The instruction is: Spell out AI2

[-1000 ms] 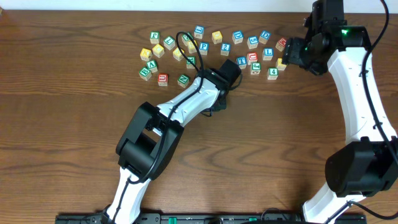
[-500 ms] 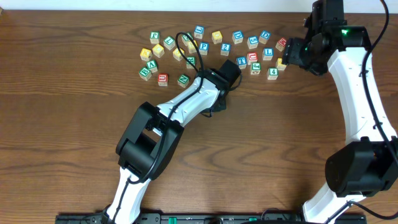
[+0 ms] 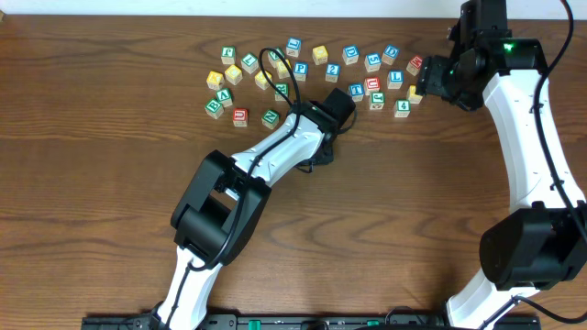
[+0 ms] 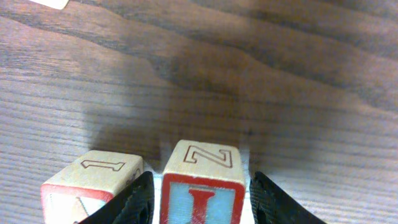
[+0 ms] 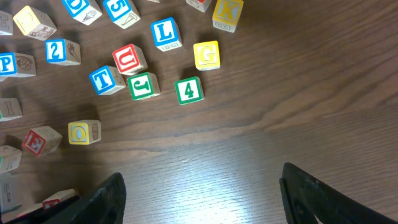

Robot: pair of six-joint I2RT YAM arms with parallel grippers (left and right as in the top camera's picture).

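Observation:
In the left wrist view the red "I" cube stands on the wood between the fingers of my left gripper. A thin gap shows on each side of it, so the jaws are open. Just to its left, touching or nearly so, sits another red-bordered cube; its front face is cut off and I cannot read its letter. The blue "2" cube lies among the scattered cubes at the back. My right gripper hovers open over bare wood, holding nothing. In the overhead view the left arm hides the "I" cube.
Several loose letter cubes lie at the back of the table. In the right wrist view these include a blue L, a yellow G, a green 4, a red U and a yellow O.

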